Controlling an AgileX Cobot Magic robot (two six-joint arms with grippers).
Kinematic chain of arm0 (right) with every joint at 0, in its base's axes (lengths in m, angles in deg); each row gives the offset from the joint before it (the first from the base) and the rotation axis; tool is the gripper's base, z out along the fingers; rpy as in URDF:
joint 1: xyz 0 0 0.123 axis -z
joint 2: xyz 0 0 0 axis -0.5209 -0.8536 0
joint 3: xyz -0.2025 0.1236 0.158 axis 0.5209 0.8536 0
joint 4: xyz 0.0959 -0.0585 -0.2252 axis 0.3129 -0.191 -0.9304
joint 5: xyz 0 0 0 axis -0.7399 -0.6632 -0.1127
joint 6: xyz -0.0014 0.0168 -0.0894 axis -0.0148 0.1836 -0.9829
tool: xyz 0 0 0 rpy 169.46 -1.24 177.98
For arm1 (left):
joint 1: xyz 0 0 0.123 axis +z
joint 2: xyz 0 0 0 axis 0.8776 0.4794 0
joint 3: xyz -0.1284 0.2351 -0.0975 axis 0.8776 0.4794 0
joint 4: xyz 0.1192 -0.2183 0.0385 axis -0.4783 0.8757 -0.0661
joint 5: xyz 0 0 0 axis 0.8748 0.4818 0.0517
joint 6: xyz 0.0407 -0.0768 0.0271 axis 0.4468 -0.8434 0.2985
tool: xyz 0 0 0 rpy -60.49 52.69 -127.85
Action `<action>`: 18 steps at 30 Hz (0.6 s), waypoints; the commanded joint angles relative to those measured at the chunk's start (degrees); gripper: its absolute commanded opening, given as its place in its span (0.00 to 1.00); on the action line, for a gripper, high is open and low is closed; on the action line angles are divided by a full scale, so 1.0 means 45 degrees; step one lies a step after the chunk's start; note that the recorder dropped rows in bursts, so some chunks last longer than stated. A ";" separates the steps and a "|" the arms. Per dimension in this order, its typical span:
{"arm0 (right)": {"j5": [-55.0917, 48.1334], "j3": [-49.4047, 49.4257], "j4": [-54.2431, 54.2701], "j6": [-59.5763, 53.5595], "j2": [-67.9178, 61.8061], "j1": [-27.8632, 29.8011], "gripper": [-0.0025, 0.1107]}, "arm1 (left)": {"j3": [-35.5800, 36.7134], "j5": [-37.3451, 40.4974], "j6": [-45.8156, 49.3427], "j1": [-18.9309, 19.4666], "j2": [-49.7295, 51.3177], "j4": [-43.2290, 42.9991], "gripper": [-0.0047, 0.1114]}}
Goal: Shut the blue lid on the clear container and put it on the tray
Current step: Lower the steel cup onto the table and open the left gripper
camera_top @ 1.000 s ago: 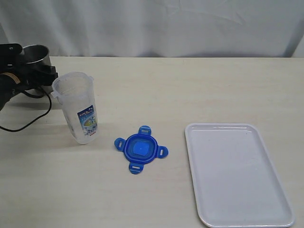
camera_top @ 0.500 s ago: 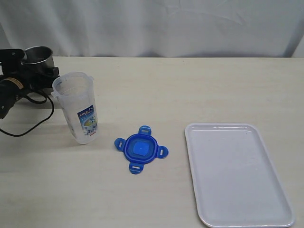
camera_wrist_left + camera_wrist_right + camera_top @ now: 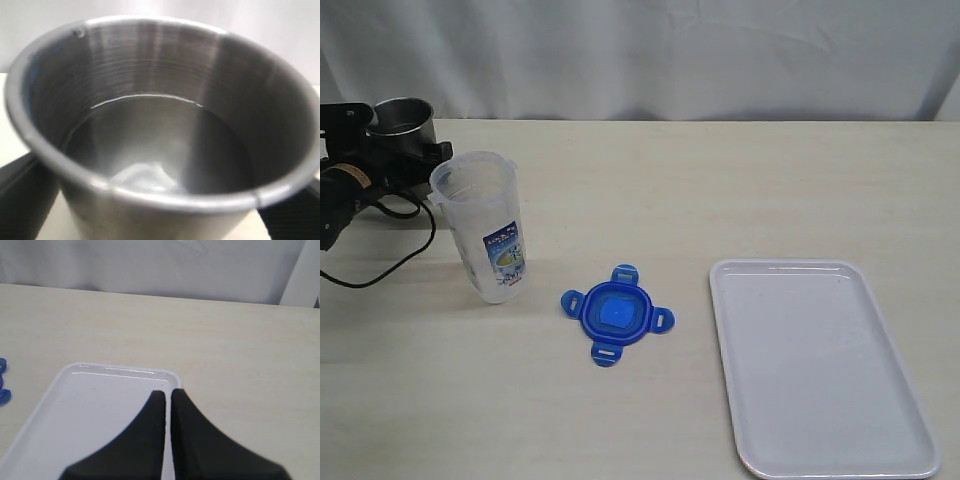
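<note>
The left hand flanked the metal cup (gripping it? I couldn't tell), the right hand pressed together, and a swing might have toppled the clear container beside it near the table's left edge.

Pale wood-grain table, clear container standing upright, blue lid flat nearby, white tray further right

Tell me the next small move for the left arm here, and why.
Probably back the left gripper straight away from the grey metal cup, which sits between its fingers, without tipping it. The cup is no part of the job. The clear container stands open right beside it and the blue lid lies flat, apart from it, so this arm should free itself to steady the container.
</note>
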 commanded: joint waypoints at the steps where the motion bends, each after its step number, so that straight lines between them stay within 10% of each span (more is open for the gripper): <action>1: 0.0012 0.0019 -0.0037 -0.0034 0.0070 -0.0019 0.06 | -0.0099 -0.0247 -0.0062 -0.0012 -0.0029 0.0036 0.95; 18: 0.0012 0.0019 -0.0037 -0.0034 0.0070 -0.0019 0.06 | 0.0235 0.1628 -0.0038 -0.0012 -0.0428 -0.0311 0.95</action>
